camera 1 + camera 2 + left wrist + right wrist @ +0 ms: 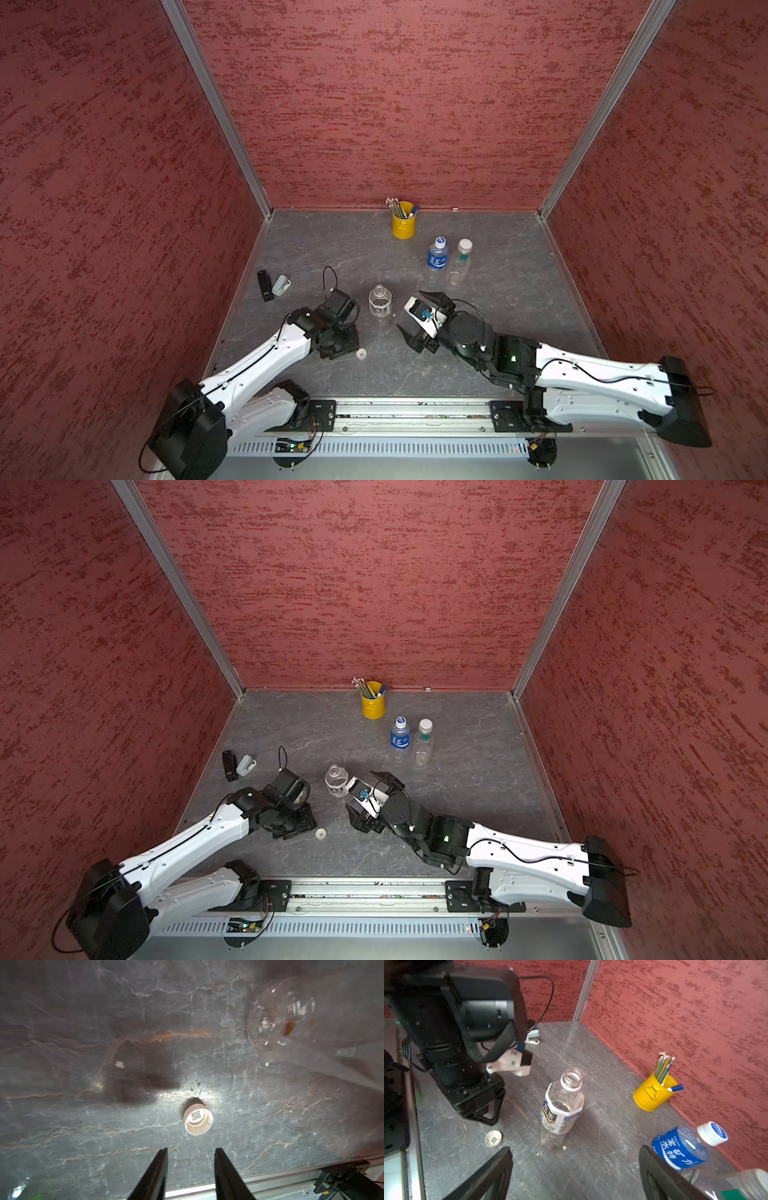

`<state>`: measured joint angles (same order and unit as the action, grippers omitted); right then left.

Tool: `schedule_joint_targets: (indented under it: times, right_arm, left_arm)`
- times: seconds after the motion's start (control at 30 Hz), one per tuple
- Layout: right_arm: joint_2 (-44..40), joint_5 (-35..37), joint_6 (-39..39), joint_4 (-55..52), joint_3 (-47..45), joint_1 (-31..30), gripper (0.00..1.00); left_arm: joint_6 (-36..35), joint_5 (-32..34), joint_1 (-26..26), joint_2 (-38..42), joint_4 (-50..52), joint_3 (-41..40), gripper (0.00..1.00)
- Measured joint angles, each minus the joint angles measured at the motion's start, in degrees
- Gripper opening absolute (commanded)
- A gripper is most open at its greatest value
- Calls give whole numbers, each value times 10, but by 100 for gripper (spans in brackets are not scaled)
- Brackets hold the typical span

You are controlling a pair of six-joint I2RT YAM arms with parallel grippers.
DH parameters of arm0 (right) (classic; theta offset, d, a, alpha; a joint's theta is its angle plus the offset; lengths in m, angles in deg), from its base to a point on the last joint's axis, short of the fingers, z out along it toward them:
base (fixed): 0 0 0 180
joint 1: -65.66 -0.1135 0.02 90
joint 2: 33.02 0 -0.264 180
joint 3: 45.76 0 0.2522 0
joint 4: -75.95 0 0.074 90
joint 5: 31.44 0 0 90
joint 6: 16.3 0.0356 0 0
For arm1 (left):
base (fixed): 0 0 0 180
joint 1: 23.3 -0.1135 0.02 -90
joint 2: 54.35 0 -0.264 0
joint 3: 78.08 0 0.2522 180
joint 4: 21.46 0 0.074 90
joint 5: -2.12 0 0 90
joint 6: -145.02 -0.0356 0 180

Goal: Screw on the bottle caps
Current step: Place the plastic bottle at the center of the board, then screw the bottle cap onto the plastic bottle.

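The small white cap (pixel 361 353) lies open side up on the table (pixel 519 291), its dark square mark showing inside. In a top view it sits lower centre, just right of the left fingers (pixel 158 1167) and clear of them. They stand narrow with nothing between, the cap just past their tips. Above it in the frame the uncapped white-labelled bottle (pixel 380 301) stands upright. The right fingers (pixel 492 1167), wide and empty, face that bottle. The left arm is nearer the cap, which probably needs turning over.
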<state>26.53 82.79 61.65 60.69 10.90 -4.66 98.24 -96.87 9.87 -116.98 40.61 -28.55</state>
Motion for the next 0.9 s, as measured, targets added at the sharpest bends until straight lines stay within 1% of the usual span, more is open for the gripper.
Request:
schedule_joint_targets:
  times: [0.1, 0.27, 0.43, 0.6, 0.67, 0.77, 0.83, 0.9]
  right_arm:
    - [-5, 5, 0, 4, 0, 0, 96]
    - [-6, 7, 1, 4, -6, 0, 96]
    - [-6, 7, 2, -3, -11, 0, 96]
    - [-7, 7, 2, -5, -11, 0, 96]
    - [-9, 7, 2, -5, -11, 0, 96]
    - [-16, 7, 2, -5, -15, 1, 97]
    - [-20, 6, 2, -5, -15, 4, 98]
    - [-25, -1, 2, -6, -15, 11, 98]
  left_arm:
    - [0, -6, 0, -25, -28, -17, 37]
    - [2, -15, 0, -53, -76, -40, 30]
    - [9, -17, 0, -80, -115, -47, 18]
    - [10, -17, 0, -81, -126, -50, 4]
    - [9, -14, 0, -70, -124, -52, 0]
    - [9, -9, -6, -26, -101, -58, 0]
    - [3, -10, -24, 22, -80, -57, 0]
    - [-9, -17, -58, 82, -60, -49, 0]
